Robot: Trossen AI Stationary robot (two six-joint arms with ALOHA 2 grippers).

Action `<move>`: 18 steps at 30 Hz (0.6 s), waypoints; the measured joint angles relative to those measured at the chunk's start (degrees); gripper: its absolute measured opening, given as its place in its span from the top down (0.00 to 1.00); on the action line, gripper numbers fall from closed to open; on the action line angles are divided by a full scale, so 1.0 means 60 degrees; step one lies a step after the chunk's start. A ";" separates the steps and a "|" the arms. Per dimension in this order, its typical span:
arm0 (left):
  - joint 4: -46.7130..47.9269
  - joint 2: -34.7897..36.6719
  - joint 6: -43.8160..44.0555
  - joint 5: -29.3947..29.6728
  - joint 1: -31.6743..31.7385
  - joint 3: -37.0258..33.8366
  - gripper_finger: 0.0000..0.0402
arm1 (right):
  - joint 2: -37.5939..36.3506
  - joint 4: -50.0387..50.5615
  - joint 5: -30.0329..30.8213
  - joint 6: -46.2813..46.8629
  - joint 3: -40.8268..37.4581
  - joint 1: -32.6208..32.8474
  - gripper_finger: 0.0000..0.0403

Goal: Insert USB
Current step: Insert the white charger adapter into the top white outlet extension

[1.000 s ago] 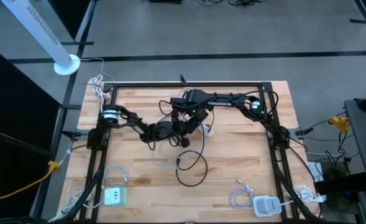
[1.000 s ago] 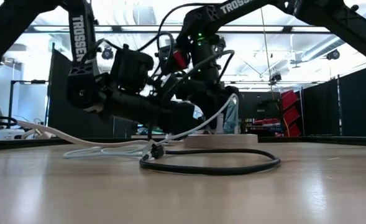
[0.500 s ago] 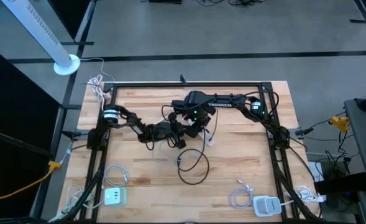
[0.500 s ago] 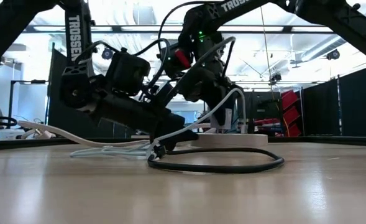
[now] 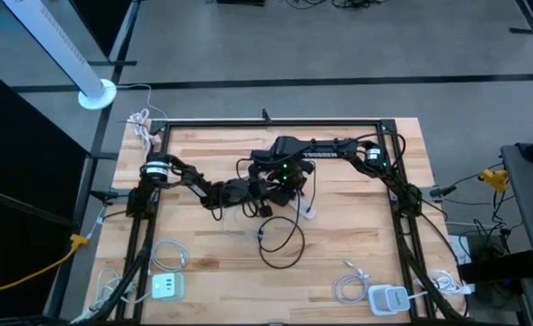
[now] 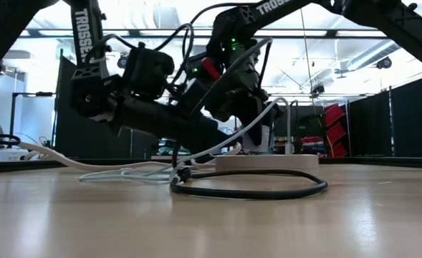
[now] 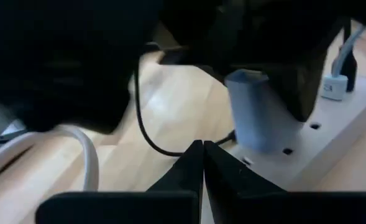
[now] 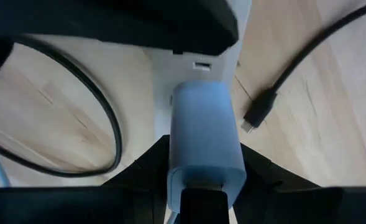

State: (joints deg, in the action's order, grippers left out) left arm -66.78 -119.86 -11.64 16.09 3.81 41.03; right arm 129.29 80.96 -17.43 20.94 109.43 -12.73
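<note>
Two grippers meet near the middle of the table (image 5: 356,272). The right gripper (image 8: 204,180) grasps a pale blue-grey charger block (image 8: 204,134), its fingers clamped on both sides so the block points at the white power strip (image 8: 192,62) just ahead of it, apparently to line up with a socket. The left gripper (image 7: 202,163) is clenched shut, empty as far as shows, its tips resting against the strip, probably steadying it. A loose black cable (image 6: 246,190) loops nearby.
</note>
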 joint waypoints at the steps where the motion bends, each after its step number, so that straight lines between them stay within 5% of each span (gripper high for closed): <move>1: 0.0146 -0.0039 0.0013 -0.0022 0.0006 0.0104 1.00 | 0.0000 -0.0080 0.0005 0.0014 0.0001 0.0000 0.72; 18: -0.0869 -0.1601 0.0966 -0.0430 -0.0023 0.0446 1.00 | -0.0012 -0.0396 0.0227 0.0596 -0.0228 -0.0091 0.72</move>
State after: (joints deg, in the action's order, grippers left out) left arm -71.99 -129.47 -5.84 13.51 3.68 43.70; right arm 129.22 78.58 -16.06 24.52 108.07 -13.28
